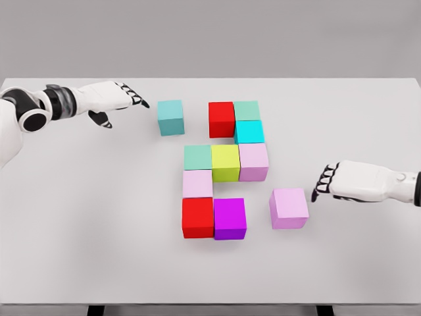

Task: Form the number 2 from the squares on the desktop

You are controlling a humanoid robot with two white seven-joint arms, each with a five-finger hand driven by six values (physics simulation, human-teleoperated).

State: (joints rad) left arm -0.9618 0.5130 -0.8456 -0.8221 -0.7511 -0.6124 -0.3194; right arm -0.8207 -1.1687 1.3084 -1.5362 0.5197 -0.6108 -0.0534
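Coloured cubes sit on the white table (99,224). A red cube (222,118), a green cube (247,110) and a cyan cube (249,131) form the top. Below them run a green cube (197,157), a yellow cube (225,162) and a pink cube (253,160). A pale pink cube (197,183), a red cube (198,217) and a magenta cube (229,218) continue down. A teal cube (170,116) lies apart at the upper left, a pink cube (288,207) apart at the lower right. My left hand (125,99) hovers open left of the teal cube. My right hand (327,182) is open just right of the loose pink cube.
The table's front edge (210,303) runs along the bottom of the view, its far edge (210,79) along the top. Bare tabletop lies left and right of the cube group.
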